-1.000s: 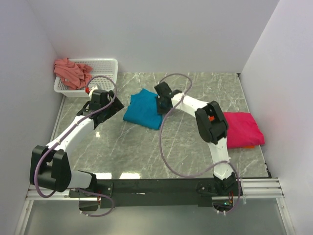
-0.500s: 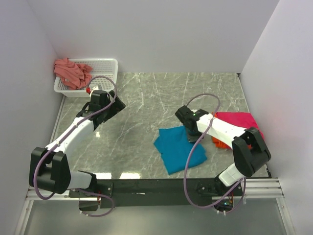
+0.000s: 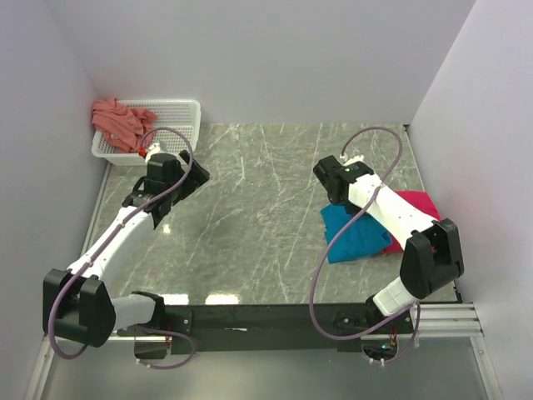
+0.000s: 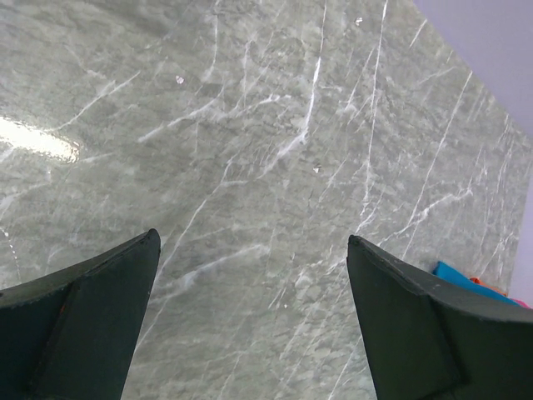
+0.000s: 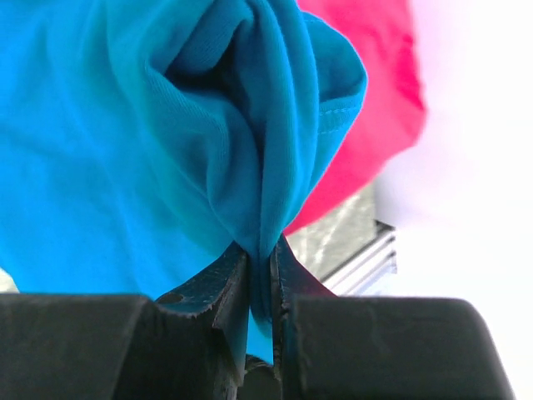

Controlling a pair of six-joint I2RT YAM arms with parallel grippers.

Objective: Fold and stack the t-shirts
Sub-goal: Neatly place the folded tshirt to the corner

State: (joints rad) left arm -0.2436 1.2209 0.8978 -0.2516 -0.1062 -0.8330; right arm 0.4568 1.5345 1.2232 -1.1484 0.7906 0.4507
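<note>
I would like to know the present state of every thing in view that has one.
left gripper: open, empty.
right gripper: shut on the teal-blue t-shirt.
teal-blue t-shirt: folded, held up off the table, partly over the magenta-pink t-shirt.
magenta-pink t-shirt: folded, lying flat.
salmon-pink t-shirt: crumpled, draped over the basket rim.
basket: upright.

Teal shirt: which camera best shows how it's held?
Right wrist: the teal shirt fills the view, a fold pinched between the right gripper's fingers. The top view shows it small, partly under the arm; the left wrist catches only a blue sliver.
</note>
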